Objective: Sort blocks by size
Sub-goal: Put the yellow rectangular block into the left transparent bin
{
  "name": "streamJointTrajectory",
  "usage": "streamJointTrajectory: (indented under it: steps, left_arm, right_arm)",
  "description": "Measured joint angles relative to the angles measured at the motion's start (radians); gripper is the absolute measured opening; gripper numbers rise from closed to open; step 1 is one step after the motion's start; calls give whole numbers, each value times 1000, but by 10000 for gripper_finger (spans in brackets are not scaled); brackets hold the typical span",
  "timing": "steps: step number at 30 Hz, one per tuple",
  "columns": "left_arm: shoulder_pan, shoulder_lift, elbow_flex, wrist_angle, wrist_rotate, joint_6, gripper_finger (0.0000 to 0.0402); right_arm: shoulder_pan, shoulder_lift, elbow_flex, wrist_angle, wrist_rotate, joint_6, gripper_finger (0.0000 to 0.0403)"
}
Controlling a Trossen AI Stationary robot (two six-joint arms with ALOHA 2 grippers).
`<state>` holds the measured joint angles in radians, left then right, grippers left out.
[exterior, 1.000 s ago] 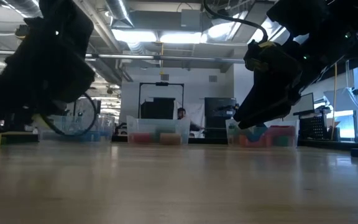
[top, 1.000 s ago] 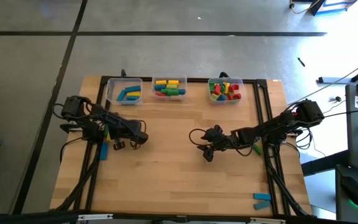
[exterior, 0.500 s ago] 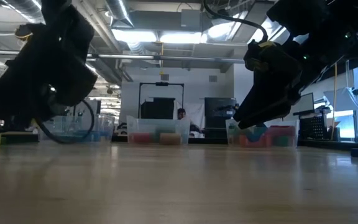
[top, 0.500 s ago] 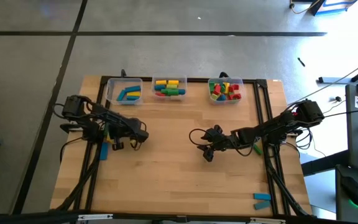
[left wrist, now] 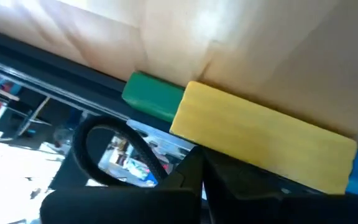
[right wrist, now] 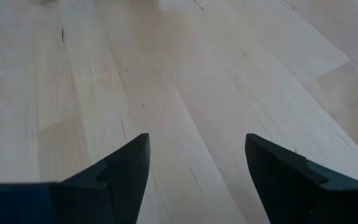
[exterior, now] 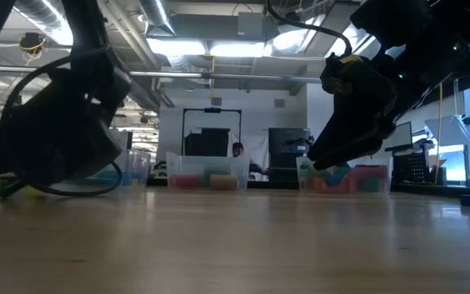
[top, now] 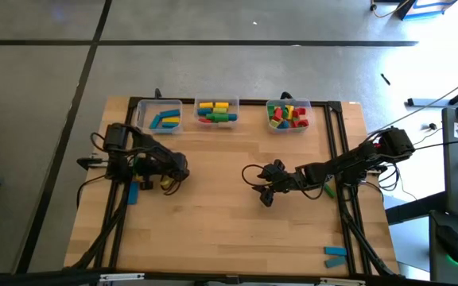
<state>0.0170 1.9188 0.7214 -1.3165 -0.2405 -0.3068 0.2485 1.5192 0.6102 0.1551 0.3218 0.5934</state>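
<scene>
1. Yellow fills the left wrist view: a long yellow block (left wrist: 263,144) lies right before the left gripper (top: 168,182), with a green block (left wrist: 153,96) butted against its end; that gripper's fingers are pressed together, and they do not pinch the yellow block.
2. The left gripper sits low over the wooden table (top: 221,230), towards its left side; a blue block (top: 132,193) lies just beside the left arm.
3. The right gripper (top: 265,191) hovers near the table's middle, fingers (right wrist: 120,171) spread with only bare wood between them; it holds nothing.
4. Beyond both grippers, along the far edge, stand three clear bins (top: 216,114) holding sorted blocks (top: 288,115); the one nearest the left gripper has mostly blue pieces.
5. Behind the right gripper, close to its arm, lies a green piece (top: 329,191); two more blue blocks (top: 335,255) lie well apart from it at the near right corner.
</scene>
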Motion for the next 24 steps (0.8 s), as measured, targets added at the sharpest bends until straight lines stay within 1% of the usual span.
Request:
streamJointTrajectory:
  steps: [5, 12, 24]
  left_arm:
    - [-1, 0, -9, 17, 7, 22, 3]
    - [-46, -37, 4, 30, 7, 49, 4]
    - [-90, -158, 67, 73, 22, 22, 5]
  right_arm:
    - [0, 0, 0, 0, 0, 0, 257]
    - [0, 0, 0, 2, 0, -4, 257]
    - [0, 0, 0, 4, 0, -4, 257]
